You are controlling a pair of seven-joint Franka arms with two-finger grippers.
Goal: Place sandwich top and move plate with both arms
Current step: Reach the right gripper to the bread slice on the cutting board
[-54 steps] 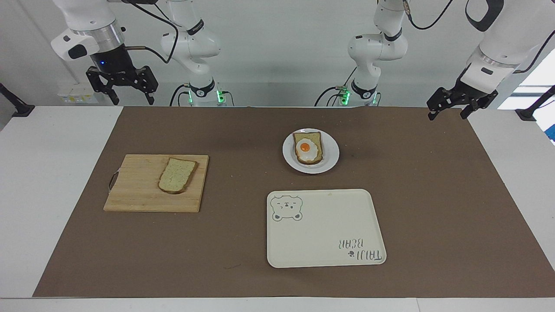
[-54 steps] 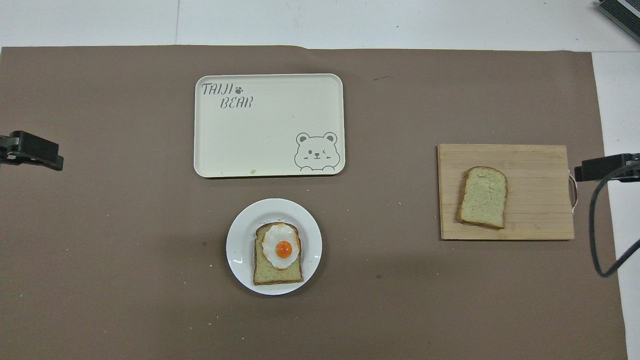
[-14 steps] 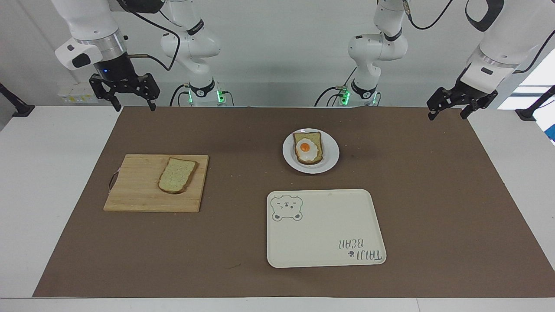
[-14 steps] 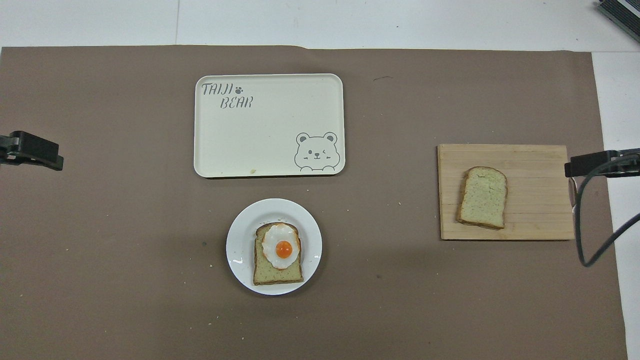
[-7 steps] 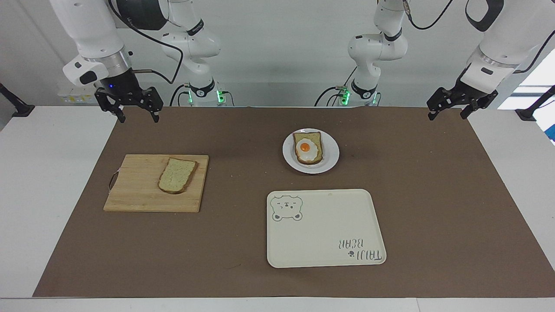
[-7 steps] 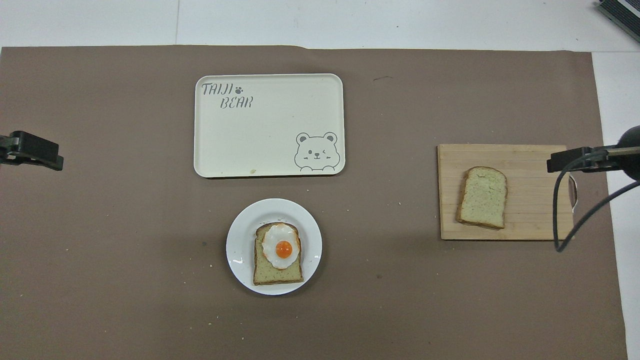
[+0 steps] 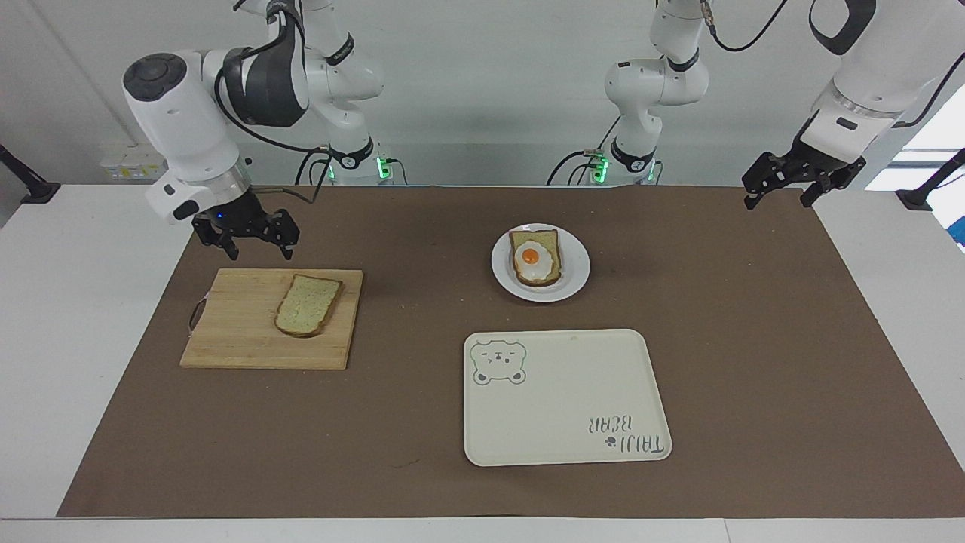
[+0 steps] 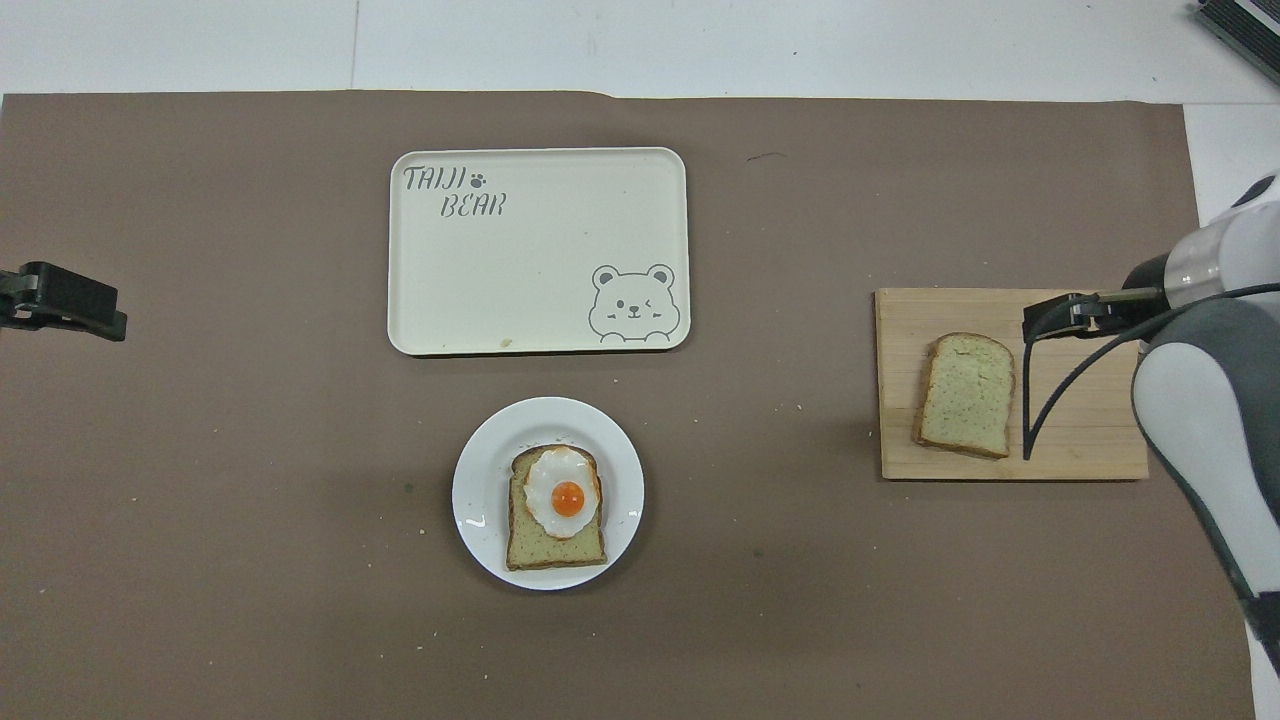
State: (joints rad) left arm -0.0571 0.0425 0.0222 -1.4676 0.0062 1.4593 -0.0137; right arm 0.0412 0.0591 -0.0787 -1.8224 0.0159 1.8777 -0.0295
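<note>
On the wooden cutting board [image 7: 264, 320] toward the right arm's end of the desk lies the plain tan bread slice [image 7: 307, 304], untouched. Above the board hangs the right gripper [image 7: 256, 247], fingers released and empty. Mid-desk, the small round white plate [image 7: 577, 265] carries an egg-topped slice [image 7: 535, 258]. The left gripper [image 7: 776, 194] waits over its own end, fingers spread

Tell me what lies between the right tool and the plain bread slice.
Only bare cutting board: the right tool, open, hangs over the board, short of the sandwich top. The facing view shows it.
</note>
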